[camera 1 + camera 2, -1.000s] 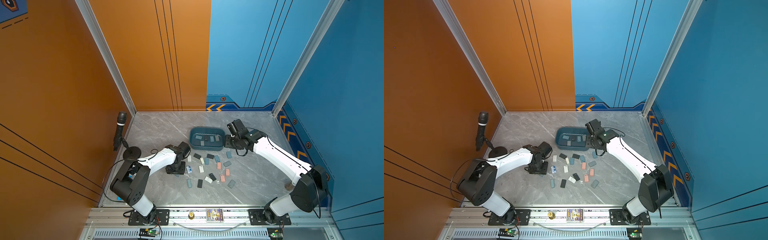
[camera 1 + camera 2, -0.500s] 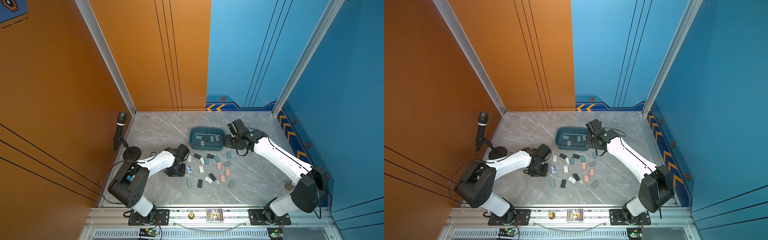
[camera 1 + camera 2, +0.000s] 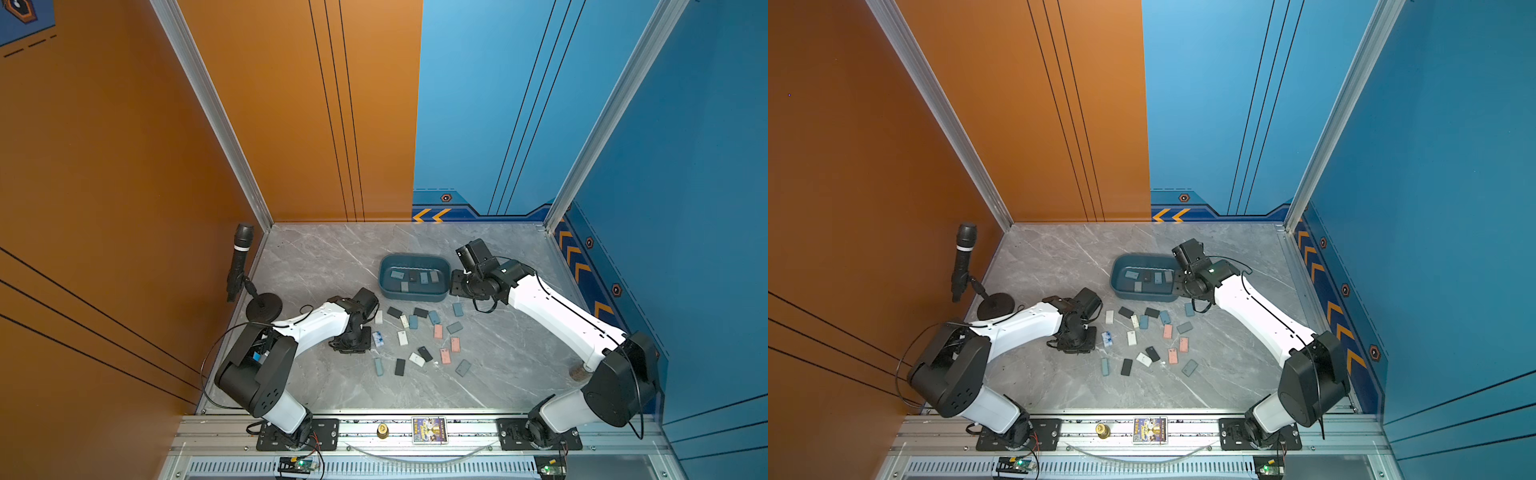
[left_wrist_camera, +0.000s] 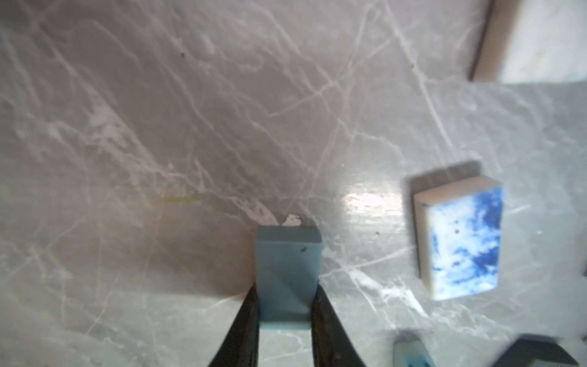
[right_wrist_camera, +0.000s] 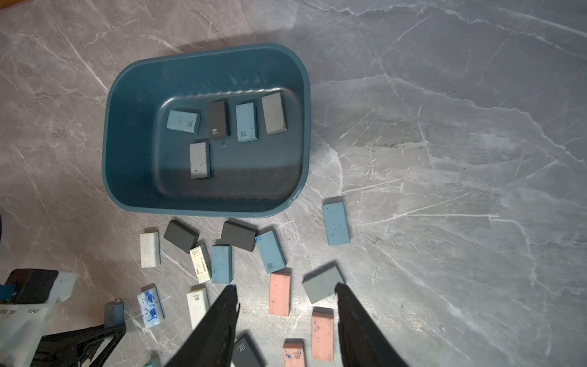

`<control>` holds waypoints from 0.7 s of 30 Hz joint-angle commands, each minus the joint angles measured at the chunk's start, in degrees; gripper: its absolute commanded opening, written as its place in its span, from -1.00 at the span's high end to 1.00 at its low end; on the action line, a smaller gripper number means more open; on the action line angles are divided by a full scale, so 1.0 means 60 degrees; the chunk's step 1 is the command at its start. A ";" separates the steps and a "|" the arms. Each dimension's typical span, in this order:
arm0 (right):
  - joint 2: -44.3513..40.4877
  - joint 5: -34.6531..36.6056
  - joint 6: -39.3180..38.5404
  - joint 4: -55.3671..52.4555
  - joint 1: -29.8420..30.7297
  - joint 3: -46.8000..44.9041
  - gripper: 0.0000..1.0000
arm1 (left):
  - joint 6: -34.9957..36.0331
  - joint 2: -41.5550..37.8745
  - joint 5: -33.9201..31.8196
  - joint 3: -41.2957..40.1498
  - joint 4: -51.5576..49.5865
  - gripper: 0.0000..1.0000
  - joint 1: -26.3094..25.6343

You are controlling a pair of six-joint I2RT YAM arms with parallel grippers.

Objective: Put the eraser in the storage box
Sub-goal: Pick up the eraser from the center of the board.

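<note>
- The left gripper (image 4: pixel 286 305) has its jaws pressed narrow against the two long sides of a grey-blue eraser (image 4: pixel 287 260), shown in the left wrist view; the block sits squarely between the fingers, with its far end poking out beyond them.
- Whether that eraser is clear of the grey marble table (image 3: pixel 332 266) cannot be told (the wrist view is too close and the top views too small).
- Just beside the held block lies a blue-and-white eraser (image 4: pixel 460 241), flat on the table and untouched.
- The right gripper (image 5: pixel 286 289) hangs with its jaws standing apart and nothing between them, above the scattered pieces on the near side of the tub.
- The storage box (image 5: pixel 109 152) stands towards the back of the table, near the right arm's wrist and apart from the left gripper, with the scatter between them.
- Five erasers (image 5: pixel 219 119) lie on the box's floor: two light blue, one black and two grey (so part of the job looks done).
- More than a dozen loose erasers (image 3: pixel 419 336) are strewn on the table in front of the box, black, white, pink, grey and blue.
- As a judgement: one more pick is under way with the grasp just made, the carry to the box and the drop are yet to come, and most of the pile is left.
</note>
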 commanded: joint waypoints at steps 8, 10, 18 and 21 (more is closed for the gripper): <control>-0.0314 0.0072 0.0114 0.0032 -0.0062 -0.0088 -0.03 | -0.0040 -0.1074 0.0082 0.0371 -0.0573 0.50 -0.0001; -0.0350 0.0079 0.0111 0.0025 -0.0062 -0.0128 -0.03 | -0.0038 -0.1312 0.0056 0.0561 -0.0629 0.50 -0.0003; -0.0669 0.0160 0.0180 0.0039 -0.0120 -0.0479 -0.03 | 0.0316 -0.1358 0.0202 0.2260 -0.0726 0.50 0.0080; -0.0900 0.0220 0.0225 0.0046 -0.0151 -0.0677 -0.03 | 0.0549 -0.0785 0.0328 0.3163 -0.0726 0.50 0.0091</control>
